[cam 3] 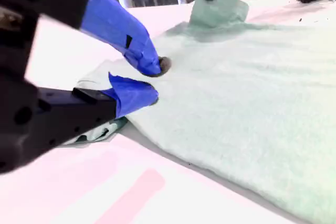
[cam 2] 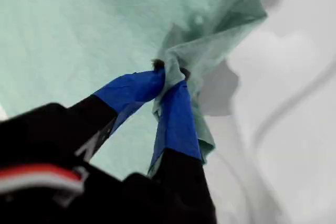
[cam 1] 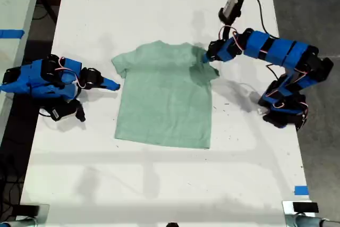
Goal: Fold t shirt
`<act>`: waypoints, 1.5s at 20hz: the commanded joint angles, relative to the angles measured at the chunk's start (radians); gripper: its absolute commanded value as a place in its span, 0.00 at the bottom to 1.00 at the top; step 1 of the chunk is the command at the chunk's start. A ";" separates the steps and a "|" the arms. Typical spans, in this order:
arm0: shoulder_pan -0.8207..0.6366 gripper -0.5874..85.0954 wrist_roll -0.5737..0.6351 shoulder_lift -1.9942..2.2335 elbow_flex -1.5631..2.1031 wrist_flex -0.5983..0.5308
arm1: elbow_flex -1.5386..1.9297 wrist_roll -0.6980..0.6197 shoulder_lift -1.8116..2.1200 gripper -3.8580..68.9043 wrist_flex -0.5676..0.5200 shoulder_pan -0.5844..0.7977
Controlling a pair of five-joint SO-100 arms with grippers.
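Observation:
The pale mint-green t shirt (cam 1: 164, 104) lies flat in the middle of the white table (cam 1: 159, 3), neck toward the far edge. My first gripper (cam 1: 206, 57), on the arm at the exterior view's right, is shut on the sleeve at that side and holds it bunched and raised off the table (cam 2: 167, 80). That pinched cloth (cam 2: 210, 45) folds over the shirt's body (cam 2: 79, 35). My second gripper (cam 1: 115, 84) rests low at the sleeve on the exterior view's left, jaws a little apart (cam 3: 155, 82) over the shirt's edge (cam 3: 252, 93), with no cloth pinched.
Blue tape marks (cam 1: 300, 190) sit near the table's front corner at the exterior view's right. A second table with blue tape (cam 1: 10, 33) stands at the exterior view's left. The first arm's base (cam 1: 284, 107) and its cable (cam 1: 260, 9) are near the table's edge at the exterior view's right.

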 commanded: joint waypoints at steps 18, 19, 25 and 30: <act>0.018 0.06 -0.018 0.005 0.000 0.002 | 1.170 0.256 1.519 0.07 0.273 -0.092; 0.018 0.06 -0.018 0.005 0.000 0.002 | 1.144 0.267 1.519 0.07 0.307 -0.112; 0.018 0.06 -0.018 0.005 -0.002 0.002 | 1.131 0.354 1.519 0.07 0.380 -0.152; 0.018 0.06 -0.018 0.005 -0.002 0.002 | 1.131 0.357 1.519 0.07 0.382 -0.155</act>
